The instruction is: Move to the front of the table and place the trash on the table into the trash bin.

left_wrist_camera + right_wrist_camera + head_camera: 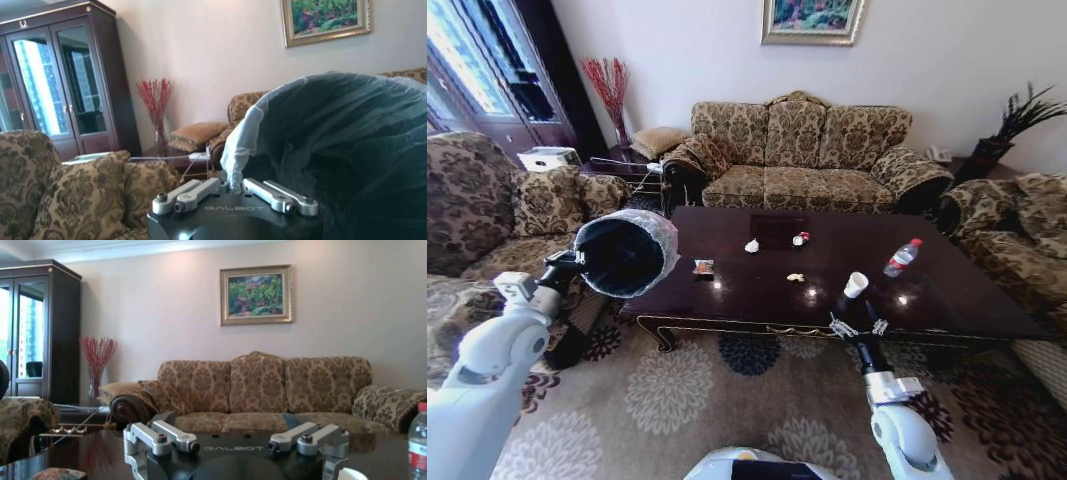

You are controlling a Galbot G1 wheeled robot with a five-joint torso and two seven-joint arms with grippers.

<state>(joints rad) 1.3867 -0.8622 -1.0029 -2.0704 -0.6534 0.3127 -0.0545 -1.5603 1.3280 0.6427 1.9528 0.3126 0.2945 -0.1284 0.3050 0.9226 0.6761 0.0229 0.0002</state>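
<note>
I am holding the right gripper [859, 327] at the near edge of the glossy dark brown wooden desk [947, 305], jaws spread wide and empty, just short of the white paper cup [855, 285]. The left gripper [233, 196] is gripping the bag-lined rim of the small round black trash bin [627, 252], held tilted off the desk's left end. I judge collection is only starting: next comes a short reach to the cup, with the clear red-capped water bottle [903, 257], yellowish bit [796, 277], snack wrapper [703, 267], crumpled white paper [752, 245] and red-and-white scrap [800, 238] lying farther back.

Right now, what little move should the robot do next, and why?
Probably ease the open right end effector forward onto the white paper cup, the closest trash just beyond it near the table's front edge. The left end effector already holds the trash bin by its rim, tipped toward the table.
</note>
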